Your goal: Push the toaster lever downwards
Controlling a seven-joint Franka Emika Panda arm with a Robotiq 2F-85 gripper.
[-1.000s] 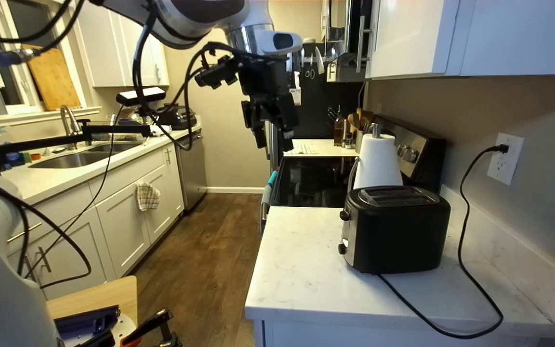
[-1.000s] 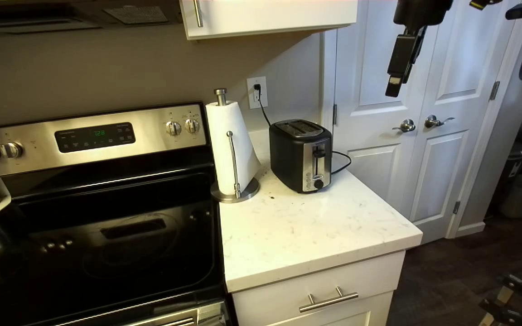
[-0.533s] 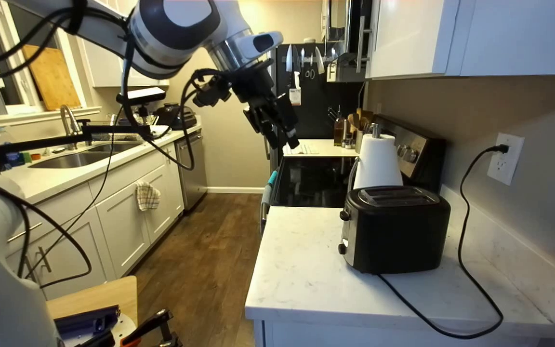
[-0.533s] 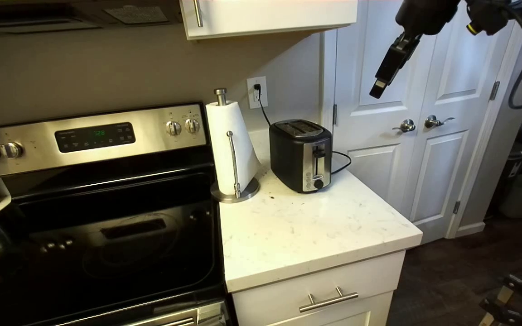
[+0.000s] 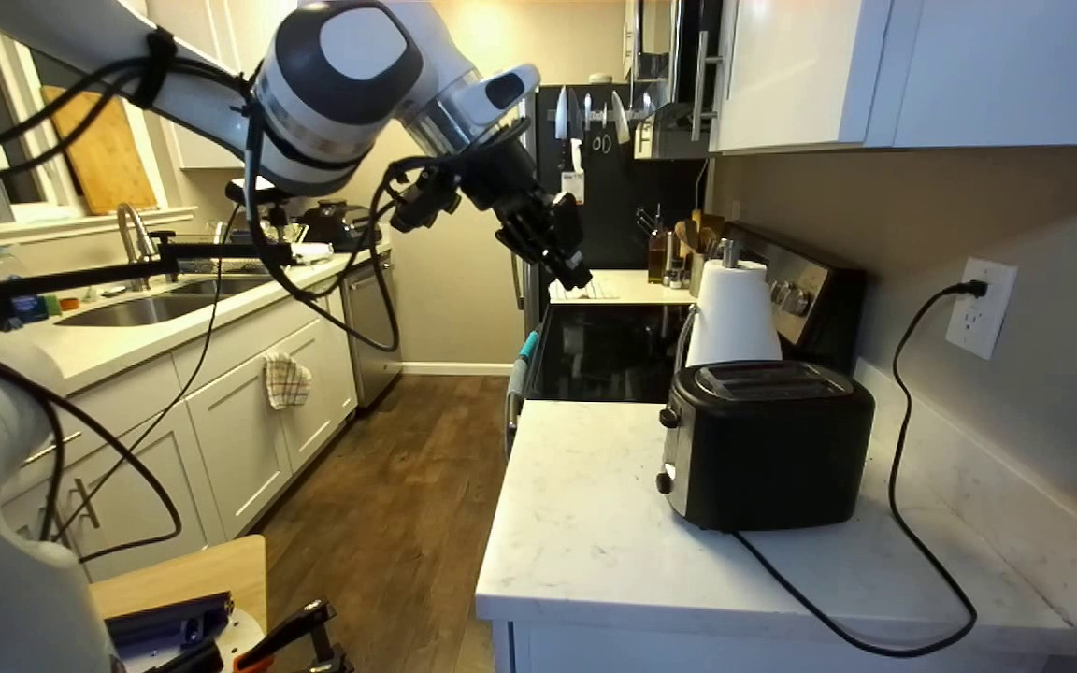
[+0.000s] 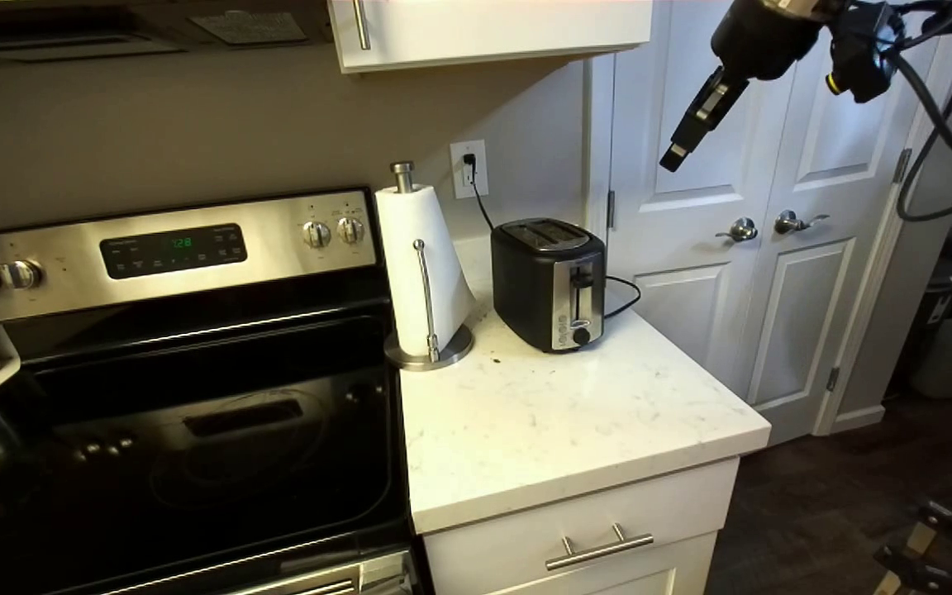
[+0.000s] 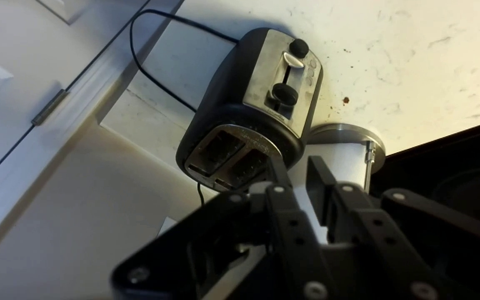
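Note:
The black toaster (image 5: 782,458) stands upright on the white counter, its metallic end face turned toward the aisle. On that face the dark lever (image 6: 582,278) sits high in its slot, above a round dial (image 6: 581,336). From above, the wrist view shows the toaster (image 7: 233,79) with its lever (image 7: 285,94) and bread slots. My gripper (image 7: 295,160) is partly open, a narrow gap between its fingers and nothing held. In both exterior views the gripper (image 5: 568,271) (image 6: 673,159) hangs tilted in the air, higher than the toaster and apart from it.
A paper towel roll (image 6: 418,264) on a metal stand is close beside the toaster, with the black stove (image 6: 195,446) beyond it. The toaster's cord (image 5: 903,523) loops over the counter's edge (image 5: 595,603) to a wall outlet. A white cabinet (image 5: 969,75) overhangs the counter.
The gripper has tilted, its fingertips swinging toward the counter side, and its fingers have drawn closer together. The arm's wrist has shifted slightly. Toaster and lever look unchanged.

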